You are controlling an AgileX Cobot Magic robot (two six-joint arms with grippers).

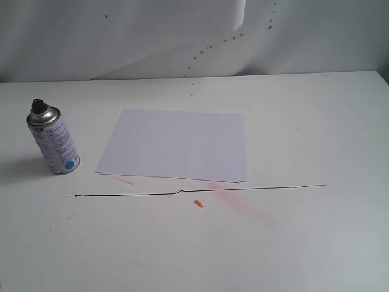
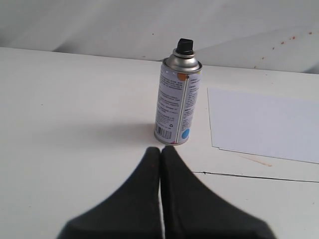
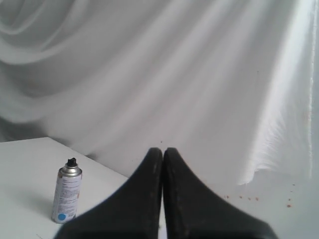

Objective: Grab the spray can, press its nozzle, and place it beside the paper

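The silver spray can with white label and blue dot stands upright at the table's left, its black nozzle on top. The white paper lies flat to its right, a gap apart. Neither gripper shows in the exterior view. In the left wrist view my left gripper is shut and empty, just short of the spray can, with the nozzle and the paper in sight. My right gripper is shut and empty, raised, with the spray can far off.
A thin black line runs across the table in front of the paper. A small orange scrap and a faint pink smear lie near it. A white cloth backdrop with orange specks hangs behind the table.
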